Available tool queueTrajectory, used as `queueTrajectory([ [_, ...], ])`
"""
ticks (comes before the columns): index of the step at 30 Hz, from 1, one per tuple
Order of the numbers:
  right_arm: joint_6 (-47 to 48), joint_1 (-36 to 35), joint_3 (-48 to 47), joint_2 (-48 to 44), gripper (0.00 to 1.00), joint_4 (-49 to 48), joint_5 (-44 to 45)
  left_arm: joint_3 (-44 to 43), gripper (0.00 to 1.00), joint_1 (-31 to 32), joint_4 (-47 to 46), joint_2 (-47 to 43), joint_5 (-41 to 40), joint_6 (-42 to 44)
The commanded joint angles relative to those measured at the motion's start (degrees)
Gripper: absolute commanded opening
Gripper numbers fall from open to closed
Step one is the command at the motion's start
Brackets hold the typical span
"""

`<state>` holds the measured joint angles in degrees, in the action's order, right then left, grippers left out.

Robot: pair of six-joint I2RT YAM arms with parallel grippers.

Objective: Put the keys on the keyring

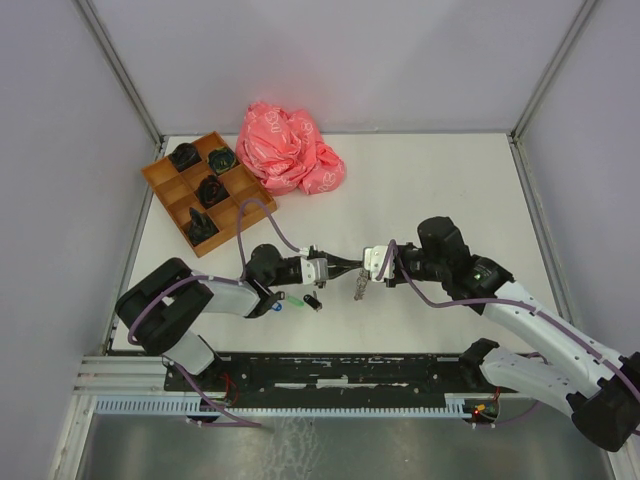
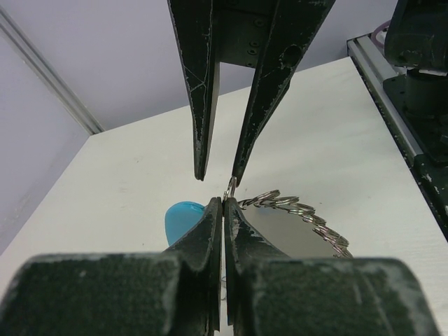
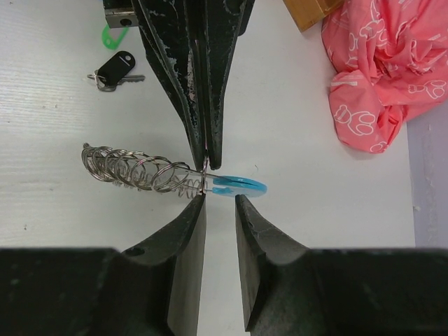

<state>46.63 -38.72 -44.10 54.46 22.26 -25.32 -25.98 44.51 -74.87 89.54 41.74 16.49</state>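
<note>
My left gripper pinches the keyring, a chain of silvery linked rings with a light-blue curved piece. The pinch is right where the blue meets the rings (rings trailing one way, blue the other), just ahead of my right gripper, whose fingers stand apart. A black-tagged key lies flat beside my left gripper, with a green tag next to it, half hidden.
</note>
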Motion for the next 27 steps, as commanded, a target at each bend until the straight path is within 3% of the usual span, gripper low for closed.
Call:
queueTrajectory([
  [1,-0.22,-0.04,0.59,0.32,0.32,-0.48,1.28,0.12,0.03,0.25,-7.22,-0.75,-2.16,-1.15],
  [27,-3.30,-0.04,1.56,-0.64,0.28,-5.65,-2.00,-0.18,0.03,1.04,-7.12,-0.86,-1.92,-1.82],
])
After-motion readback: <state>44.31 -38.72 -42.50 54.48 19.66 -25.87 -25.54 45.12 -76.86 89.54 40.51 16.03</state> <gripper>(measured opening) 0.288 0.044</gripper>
